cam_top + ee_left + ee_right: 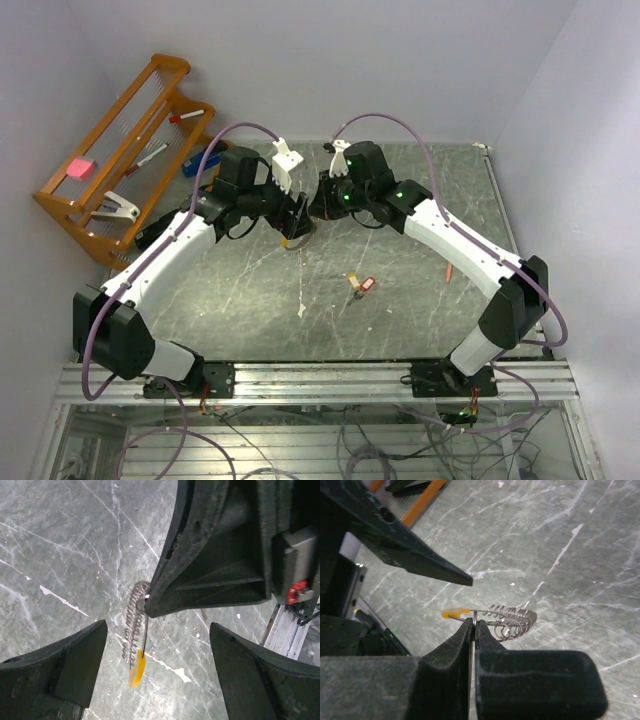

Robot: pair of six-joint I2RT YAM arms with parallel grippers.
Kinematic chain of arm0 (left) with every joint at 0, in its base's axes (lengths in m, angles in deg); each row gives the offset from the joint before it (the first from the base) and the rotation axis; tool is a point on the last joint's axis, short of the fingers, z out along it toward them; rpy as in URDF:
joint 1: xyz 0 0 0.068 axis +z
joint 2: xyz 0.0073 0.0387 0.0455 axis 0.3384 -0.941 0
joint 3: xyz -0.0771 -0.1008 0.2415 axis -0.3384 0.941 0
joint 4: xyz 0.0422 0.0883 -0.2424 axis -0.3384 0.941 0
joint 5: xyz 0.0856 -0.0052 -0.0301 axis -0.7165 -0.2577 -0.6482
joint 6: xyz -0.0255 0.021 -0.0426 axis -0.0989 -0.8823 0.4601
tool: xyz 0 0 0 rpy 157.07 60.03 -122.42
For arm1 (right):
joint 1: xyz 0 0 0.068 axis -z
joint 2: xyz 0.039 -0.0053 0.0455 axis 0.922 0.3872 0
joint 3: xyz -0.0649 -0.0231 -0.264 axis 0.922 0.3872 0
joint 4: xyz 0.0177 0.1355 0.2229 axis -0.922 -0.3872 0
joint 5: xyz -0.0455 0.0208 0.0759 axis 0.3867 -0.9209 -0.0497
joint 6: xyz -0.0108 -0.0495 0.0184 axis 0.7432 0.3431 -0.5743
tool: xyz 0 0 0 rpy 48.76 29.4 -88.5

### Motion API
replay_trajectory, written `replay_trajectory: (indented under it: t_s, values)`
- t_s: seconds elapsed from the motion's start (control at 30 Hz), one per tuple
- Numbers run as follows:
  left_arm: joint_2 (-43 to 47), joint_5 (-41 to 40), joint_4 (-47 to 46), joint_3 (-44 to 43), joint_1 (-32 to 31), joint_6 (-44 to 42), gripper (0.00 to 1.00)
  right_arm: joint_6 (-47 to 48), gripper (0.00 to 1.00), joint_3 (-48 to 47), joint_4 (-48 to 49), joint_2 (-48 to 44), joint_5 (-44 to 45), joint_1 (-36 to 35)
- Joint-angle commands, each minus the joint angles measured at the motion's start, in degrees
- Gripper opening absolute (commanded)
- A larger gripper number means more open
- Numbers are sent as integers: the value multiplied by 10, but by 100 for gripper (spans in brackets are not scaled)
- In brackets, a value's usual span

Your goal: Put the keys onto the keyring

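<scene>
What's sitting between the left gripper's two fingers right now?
The keyring, pinched by the right gripper, hangs between them, touching neither; the left wrist view shows it.

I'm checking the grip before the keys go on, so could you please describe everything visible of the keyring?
The keyring is a silvery metal coil of small wire loops, bent in an arc, with a thin straight wire leading to a small yellow-orange tag at one end. The right gripper is shut on that wire, right beside the coil; nothing else seems to touch it. It seems held above the grey marbled table, between the two arms. No key shows on it.
</scene>
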Motion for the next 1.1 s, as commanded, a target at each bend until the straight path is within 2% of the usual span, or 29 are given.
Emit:
replay_trajectory:
  t_s: [0.0,0.23,0.37,0.73,1.07]
  values:
    - [7,-18,0,0,-5,-19,94,-11,0,-27,24,-19,-64,-3]
    - [17,17,11,5,-6,-43,92,2,0,0,46,-47,-144,-3]
    - [17,50,14,12,-6,-58,86,-2,0,7,60,-51,-173,-2]
    - [22,56,40,-11,-5,-75,79,12,0,14,48,-60,-173,-2]
    - [25,63,61,-24,5,-96,66,19,0,23,38,-75,-167,2]
